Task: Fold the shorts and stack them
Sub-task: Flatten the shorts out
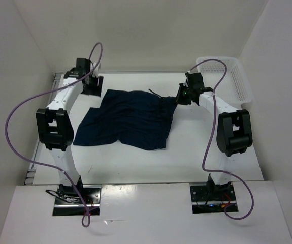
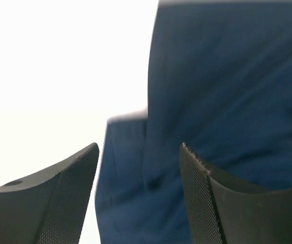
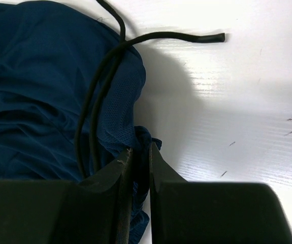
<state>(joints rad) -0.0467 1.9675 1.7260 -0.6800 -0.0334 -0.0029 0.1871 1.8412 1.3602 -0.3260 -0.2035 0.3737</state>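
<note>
The dark navy shorts lie spread and wrinkled in the middle of the white table. Their right edge is bunched up between the fingers of my right gripper, which is shut on the cloth. In the right wrist view the gripper pinches a fold beside the black drawstring. My left gripper hovers at the far left corner of the shorts. In the left wrist view its jaws stand open, with blue cloth showing beyond them and nothing held.
A white plastic basket stands at the far right corner of the table. White walls close in the back and both sides. Purple cables loop off both arms.
</note>
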